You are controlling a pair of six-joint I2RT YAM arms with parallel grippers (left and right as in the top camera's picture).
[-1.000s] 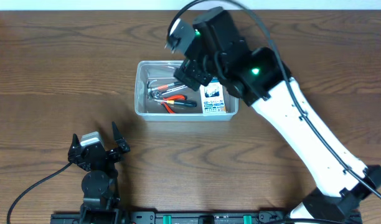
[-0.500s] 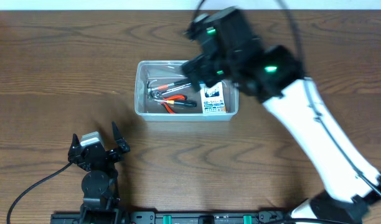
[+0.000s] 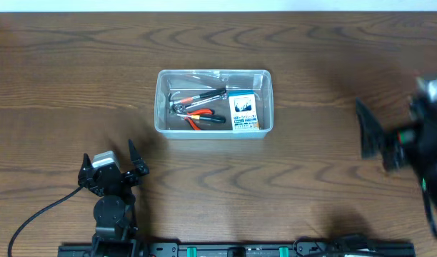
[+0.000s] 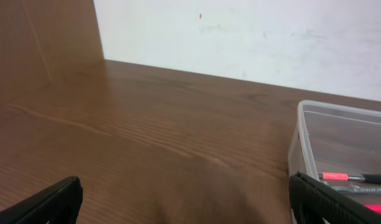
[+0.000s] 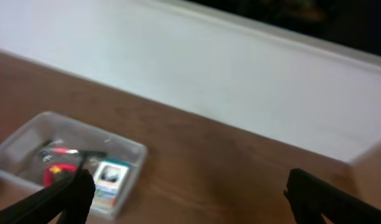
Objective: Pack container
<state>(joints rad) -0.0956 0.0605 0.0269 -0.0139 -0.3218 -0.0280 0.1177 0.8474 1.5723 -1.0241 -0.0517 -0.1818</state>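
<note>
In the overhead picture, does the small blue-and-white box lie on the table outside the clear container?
No, the blue-and-white box lies inside the container, at its right end in the picture.

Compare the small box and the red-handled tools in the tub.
The box is blue and white, blocky, at the tub's right end. The red-handled tools are thin, long, lying slanted in the middle and left. Both rest inside the tub.

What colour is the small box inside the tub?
The small box is blue and white, clearest overhead.
</note>
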